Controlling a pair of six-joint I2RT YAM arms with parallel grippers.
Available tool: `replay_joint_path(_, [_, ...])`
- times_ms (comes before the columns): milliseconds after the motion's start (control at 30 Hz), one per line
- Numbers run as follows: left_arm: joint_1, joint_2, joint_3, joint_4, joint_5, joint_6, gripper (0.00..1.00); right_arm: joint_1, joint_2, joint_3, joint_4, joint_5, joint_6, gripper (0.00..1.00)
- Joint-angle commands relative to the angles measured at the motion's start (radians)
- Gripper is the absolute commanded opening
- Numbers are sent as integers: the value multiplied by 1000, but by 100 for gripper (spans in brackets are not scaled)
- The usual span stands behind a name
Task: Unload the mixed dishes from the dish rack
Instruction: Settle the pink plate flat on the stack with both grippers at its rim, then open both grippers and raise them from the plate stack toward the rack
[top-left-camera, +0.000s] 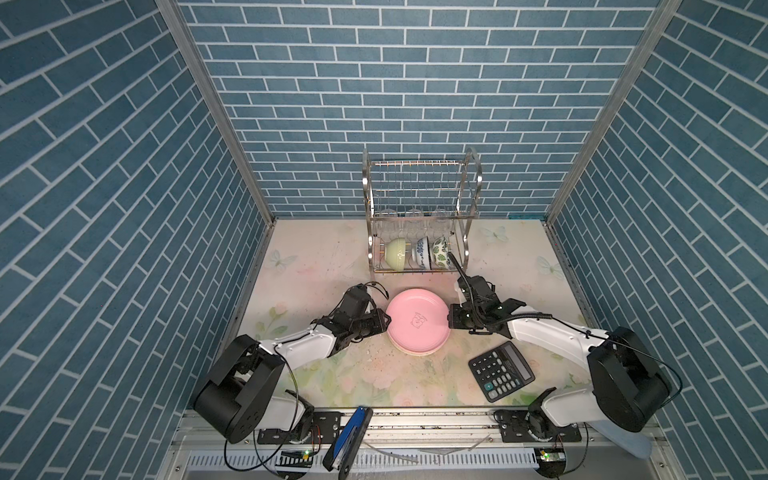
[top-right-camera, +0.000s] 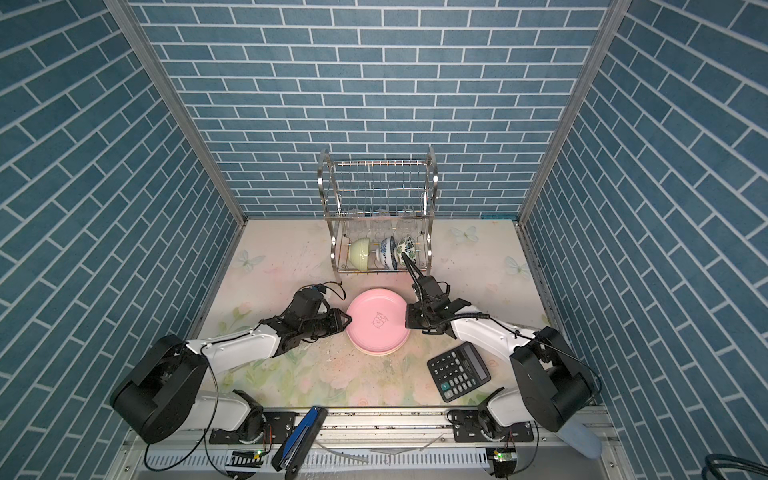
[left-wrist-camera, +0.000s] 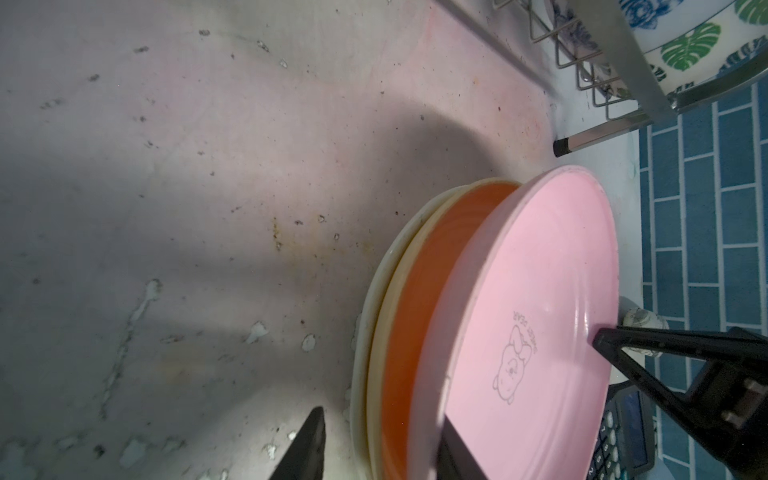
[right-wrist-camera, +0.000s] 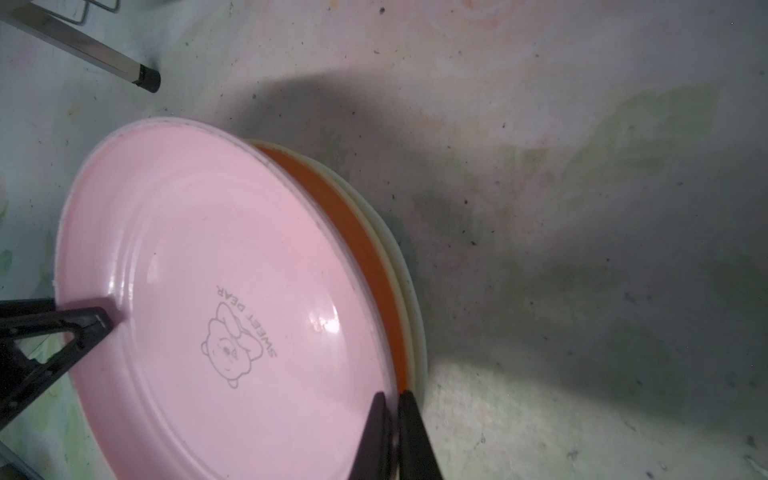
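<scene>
My right pincer (right-wrist-camera: 392, 395) pinches the rim of the pink plate (right-wrist-camera: 216, 257), which lies atop other plates (right-wrist-camera: 409, 291) on the bench (right-wrist-camera: 582, 208) between my pincers, while my left pincer (left-wrist-camera: 382, 415) is spread astride the opposite rim.

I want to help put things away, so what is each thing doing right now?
pink plate: top of the stack, rim pinched.
orange plate: under the pink plate.
cream plate: bottom of the stack.
pale-green bowl, blue-white bowl, leaf bowl: on edge in the dish rack, lower tier.
glasses: in the rack, above the bowls.
right gripper: shut on the pink plate's rim.
left gripper: open around the stack's edge.
calculator: face up.
</scene>
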Motion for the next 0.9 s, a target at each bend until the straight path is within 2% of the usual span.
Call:
replay_joint_path(0, [-2, 18, 18, -46, -18, 31, 41, -10, 11, 5, 1, -1, 37, 0])
replay_joint_path(233, [-2, -30, 19, -74, -48, 39, 43, -10, -23, -5, -9, 15, 40, 36])
replay_joint_path(367, [-2, -93, 31, -126, -71, 56, 45, -10, -56, 0, -36, 15, 35, 49])
replay_joint_path(600, [-2, -243, 69, -281, -138, 111, 48, -9, -164, 6, -139, 109, 15, 60])
replay_joint_path(767, [-3, -365, 110, -418, -198, 161, 69, -9, -256, 11, -235, 195, -5, 66])
replay_joint_path(867, [0, -437, 136, -486, -229, 187, 76, -9, -304, 16, -277, 232, -18, 67])
